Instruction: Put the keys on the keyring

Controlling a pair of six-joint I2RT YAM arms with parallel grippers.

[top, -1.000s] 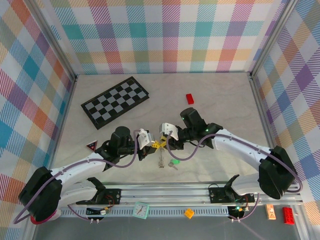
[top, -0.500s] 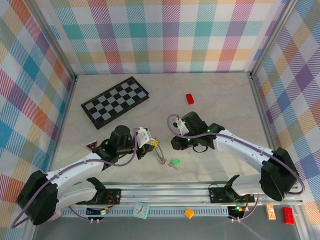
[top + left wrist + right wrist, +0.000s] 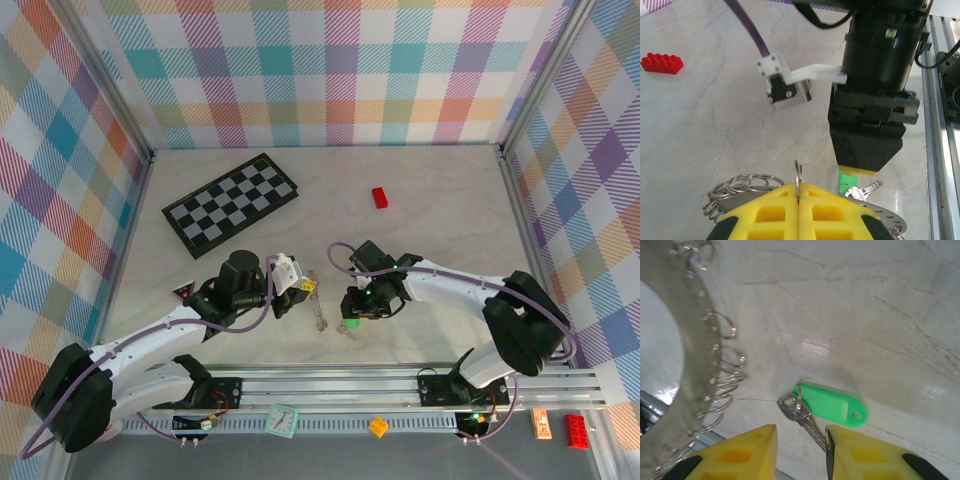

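Note:
The green-headed key (image 3: 832, 404) lies flat on the table, its metal blade (image 3: 807, 422) pointing toward my right gripper (image 3: 800, 450). That gripper is open and hovers just over the key (image 3: 348, 325), with one yellow finger (image 3: 760, 452) on either side of the blade. My left gripper (image 3: 798, 192) is shut on a small split ring (image 3: 798, 176) of the keyring (image 3: 737, 186). It holds the keyring (image 3: 318, 312) up just left of the right gripper (image 3: 352, 312). The keyring's silvery rim (image 3: 690, 355) carries several small wire loops.
A red block (image 3: 380, 197) lies toward the back, right of centre, and also shows at the left wrist view's left edge (image 3: 662, 63). A chessboard (image 3: 230, 203) lies at the back left. A small triangular piece (image 3: 183, 292) sits by the left arm.
My right gripper has drawn away from the left gripper and the keyring and dropped down over the green key. The left gripper has barely moved and still holds the keyring.

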